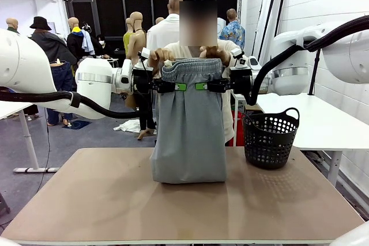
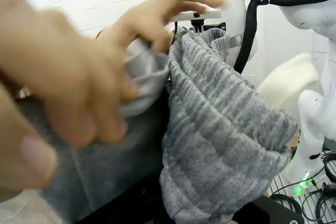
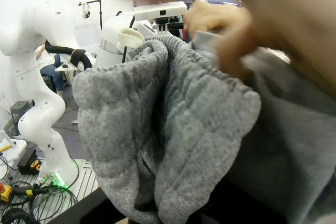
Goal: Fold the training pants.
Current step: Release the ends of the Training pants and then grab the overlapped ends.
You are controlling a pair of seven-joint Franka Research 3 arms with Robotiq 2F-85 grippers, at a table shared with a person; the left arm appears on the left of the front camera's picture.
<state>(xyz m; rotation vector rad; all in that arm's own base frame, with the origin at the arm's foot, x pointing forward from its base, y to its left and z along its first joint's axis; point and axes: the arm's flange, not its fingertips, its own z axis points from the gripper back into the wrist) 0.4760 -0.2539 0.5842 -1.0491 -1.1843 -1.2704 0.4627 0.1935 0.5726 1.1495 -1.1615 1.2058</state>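
Grey training pants (image 1: 189,131) hang upright over the middle of the table (image 1: 86,200), held up at the waistband. The lower part rests on the table top, where the cloth is bent under itself, so the pants look like a tall and narrow bundle. The gathered waistband is at the top and stands a little open.

The left gripper (image 1: 180,86) comes in from the left side and its jaws are clamped on the training pants just under the waistband, on the left edge. The right gripper (image 1: 202,86) does the same on the right edge, also closed tight on the cloth. The two grippers are at the same height and point towards each other, with the front of the pants between them.

A person stands at the far side of the table, behind the pants. One hand (image 1: 160,57) grips the waistband above the left gripper and the other hand (image 1: 214,55) grips it above the right gripper.

In the left wrist view the ribbed waistband (image 2: 220,129) is very near to the camera, and blurred fingers (image 2: 68,87) pinch the smooth grey cloth beside it. In the right wrist view the waistband (image 3: 168,129) makes thick folds, and fingers (image 3: 226,30) hold its upper edge.

A black basket (image 1: 270,136) with holes stands on the table to the right of the pants, near but apart from them.
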